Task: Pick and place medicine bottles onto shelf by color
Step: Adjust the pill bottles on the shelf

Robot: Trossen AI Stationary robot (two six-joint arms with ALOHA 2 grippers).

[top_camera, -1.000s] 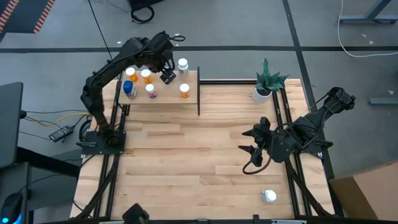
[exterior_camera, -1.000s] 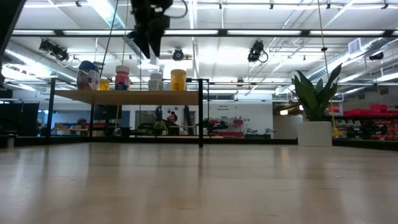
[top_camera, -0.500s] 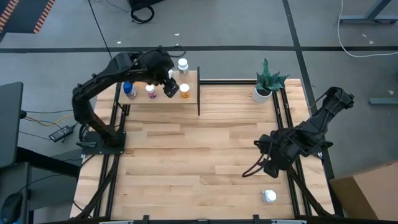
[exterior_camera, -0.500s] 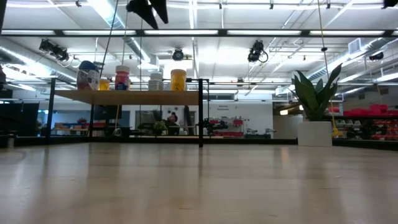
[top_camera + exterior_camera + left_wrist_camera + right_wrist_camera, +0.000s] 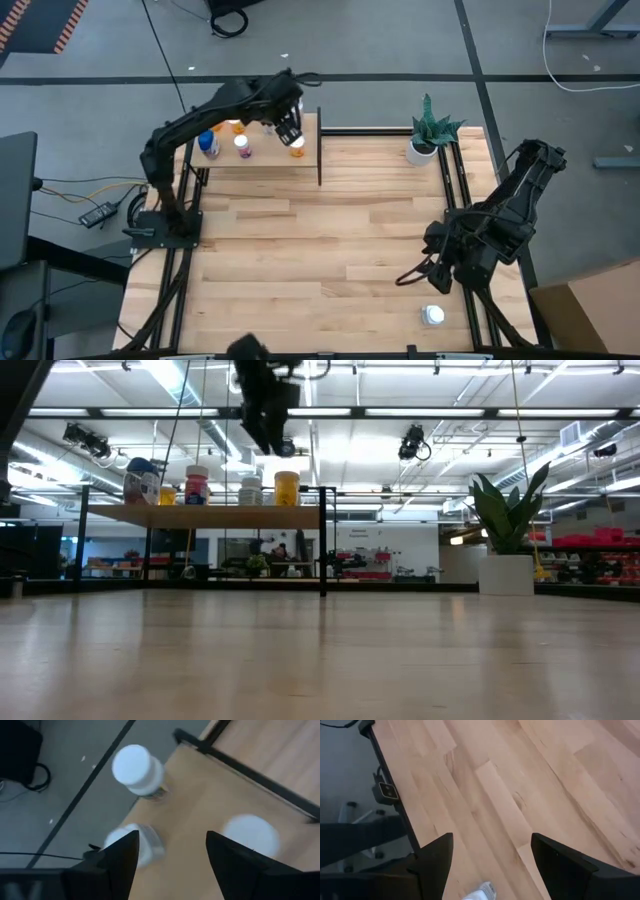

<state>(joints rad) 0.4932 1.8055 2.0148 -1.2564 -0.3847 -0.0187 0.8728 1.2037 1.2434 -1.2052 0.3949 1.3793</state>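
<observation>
Shelf (image 5: 262,160) with bottles (image 5: 241,146); table (image 5: 300,250) with one bottle (image 5: 433,316), plant (image 5: 428,130).

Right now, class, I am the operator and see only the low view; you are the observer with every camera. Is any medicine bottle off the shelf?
Observer: Yes. One white-capped bottle stands on the table, near its front edge on the right side.
Operator: Which arm is nearer to it?
Observer: The right one. The right gripper hangs above the boards just behind that bottle, open and empty.
Operator: Where over the shelf is the left arm?
Observer: The left gripper is above the far right corner of the shelf, open, with white caps below it.
</observation>
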